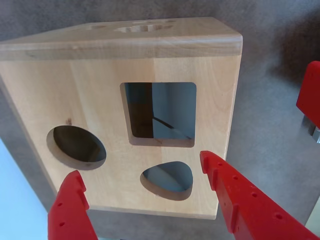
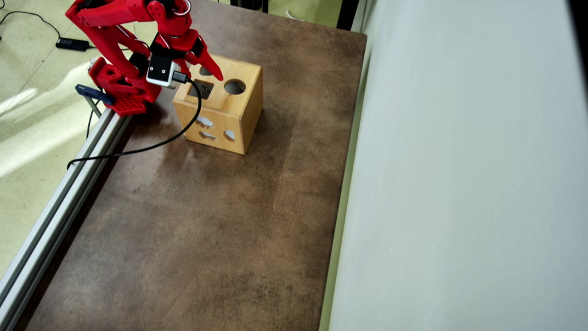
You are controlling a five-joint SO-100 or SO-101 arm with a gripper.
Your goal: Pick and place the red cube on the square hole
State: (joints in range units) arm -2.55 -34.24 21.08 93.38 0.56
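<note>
While its red fingers are partly open and holding nothing, the gripper (image 1: 142, 165) is hovering over the wooden box (image 1: 100, 100), the square hole (image 1: 160, 114) lying just beyond the fingertips between the round hole (image 1: 77, 147) and the rounded one, the red cube showing nowhere.

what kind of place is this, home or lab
Probably a lab or workshop bench, not a home: a red arm is clamped to an aluminium rail beside a brown table, with a wooden sorter box as test piece and a power brick on the floor.
</note>
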